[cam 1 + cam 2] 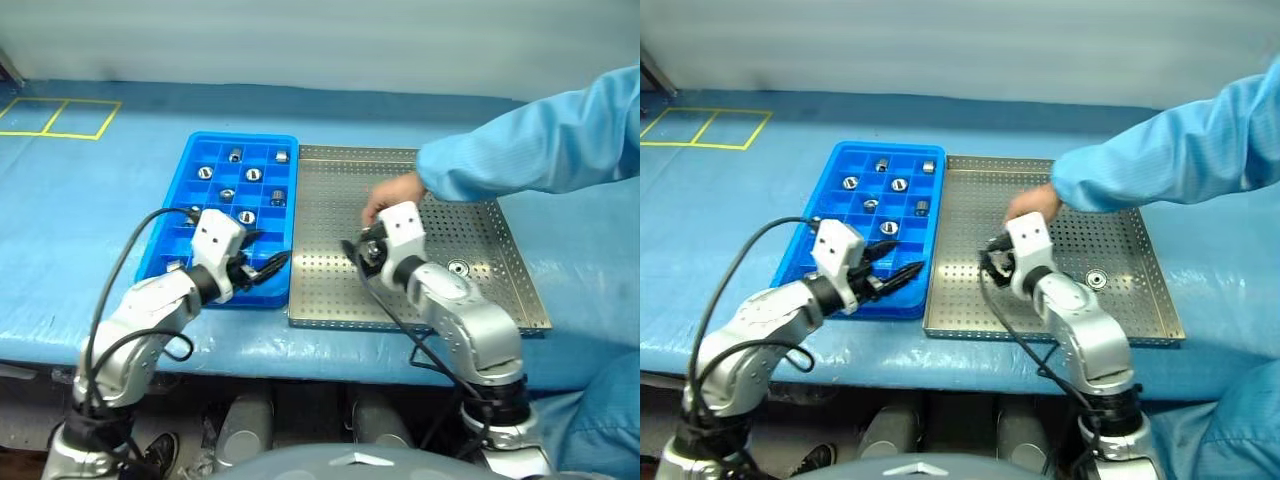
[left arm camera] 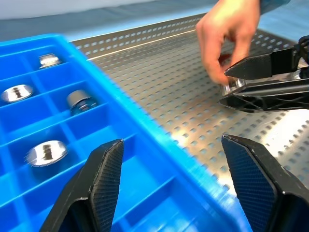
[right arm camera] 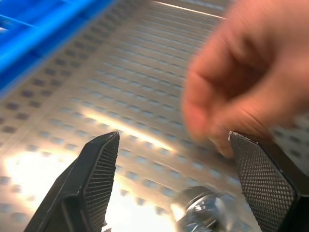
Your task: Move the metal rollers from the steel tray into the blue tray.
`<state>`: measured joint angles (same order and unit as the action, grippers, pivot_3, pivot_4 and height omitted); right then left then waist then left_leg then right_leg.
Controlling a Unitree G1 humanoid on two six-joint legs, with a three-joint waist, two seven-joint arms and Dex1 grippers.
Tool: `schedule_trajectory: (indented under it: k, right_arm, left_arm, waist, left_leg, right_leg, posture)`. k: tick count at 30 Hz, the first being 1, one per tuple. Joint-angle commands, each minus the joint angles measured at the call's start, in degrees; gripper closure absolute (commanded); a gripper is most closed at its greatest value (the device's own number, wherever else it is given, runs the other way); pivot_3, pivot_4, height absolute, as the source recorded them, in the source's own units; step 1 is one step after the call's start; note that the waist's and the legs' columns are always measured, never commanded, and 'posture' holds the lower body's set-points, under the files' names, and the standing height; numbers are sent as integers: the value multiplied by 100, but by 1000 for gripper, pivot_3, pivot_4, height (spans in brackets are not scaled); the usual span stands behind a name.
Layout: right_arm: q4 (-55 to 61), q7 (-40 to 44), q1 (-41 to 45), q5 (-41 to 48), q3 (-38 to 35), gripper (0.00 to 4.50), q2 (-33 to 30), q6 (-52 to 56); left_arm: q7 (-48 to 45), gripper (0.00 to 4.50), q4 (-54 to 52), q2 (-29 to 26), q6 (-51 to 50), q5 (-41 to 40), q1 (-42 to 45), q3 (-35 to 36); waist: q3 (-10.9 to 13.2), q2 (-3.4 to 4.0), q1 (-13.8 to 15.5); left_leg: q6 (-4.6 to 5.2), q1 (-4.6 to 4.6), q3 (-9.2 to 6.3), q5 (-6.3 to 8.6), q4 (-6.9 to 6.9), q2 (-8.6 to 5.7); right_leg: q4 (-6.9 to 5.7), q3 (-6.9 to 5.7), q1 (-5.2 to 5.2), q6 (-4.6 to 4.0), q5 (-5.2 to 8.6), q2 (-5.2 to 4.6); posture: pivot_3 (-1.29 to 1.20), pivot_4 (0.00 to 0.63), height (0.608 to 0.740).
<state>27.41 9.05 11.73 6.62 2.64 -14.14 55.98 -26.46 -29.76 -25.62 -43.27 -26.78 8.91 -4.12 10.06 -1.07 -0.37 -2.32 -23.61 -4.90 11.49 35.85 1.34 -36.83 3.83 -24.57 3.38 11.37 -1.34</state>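
A: We see the blue tray [image 1: 190, 190] left of centre in the left eye view, lying on the blue-covered tabletop [image 1: 70, 200], with the steel tray [image 1: 500, 290] just beside it on the right, their long edges close together.

B: We agree. We count several metal rollers [image 1: 227, 194] sitting in separate compartments toward the upper half of the blue tray. One more roller [image 1: 459, 268] lies alone on the perforated floor of the steel tray, right of centre.

A: The left pincer [image 1: 262, 268] hangs over the lower right corner of the blue tray, near its edge. In the left wrist view its two black fingers [image 2: 104, 179] stand well apart with nothing between them.

B: And the right pincer [image 1: 362, 252] sits over the middle of the steel tray. In the right wrist view we see its fingers [image 3: 99, 174] spread wide. A shiny roller [image 3: 200, 212] lies low in that view between the fingers, blurred; we cannot tell whether either finger touches it.

A: A person's hand [image 1: 392, 192] in a light blue sleeve [image 1: 540, 140] reaches in from the upper right of the frame, its fingertips right at the right pincer's tips.

B: Yes, and yellow tape lines [image 1: 60, 118] mark the tabletop at the upper left.
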Motion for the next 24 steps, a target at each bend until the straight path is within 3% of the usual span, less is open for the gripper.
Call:
schedule_trajectory:
  k: [1,8,19,24]
  right_arm:
    - [198,-432,-164,-406,-362,669,-200,114]
    - [103,-804,-420,-664,-777,669,-170,137]
    - [-998,-947,-251,-444,-1284,669,445,-164]
    - [-992,-997,-215,-479,-1256,1926,497,-317]
  left_arm:
    - [-59,949,185,209,220,155,218,-323]
    - [-142,949,392,323,325,278,279,-488]
    - [-111,949,325,318,271,372,237,-433]
    - [-69,949,265,298,247,395,172,-385]
  waist:
    - [0,0,-78]
    - [0,1,-340]
    - [-1,1,-344]
    - [-1,1,-319]
  left_leg:
    - [1,1,1,0,1,0]
    - [4,5,3,1,2,3]
    - [4,5,6,1,11,2]
    - [5,7,6,1,14,1]
  right_leg:
    - [0,2,0,1,-1,0]
    - [-8,9,-1,3,-2,7]
    - [-6,15,4,10,-6,7]
    - [-7,16,8,11,-7,7]
  posture:
    - [-10,150,740]
    - [-27,150,740]
    - [3,150,740]
    - [16,150,740]
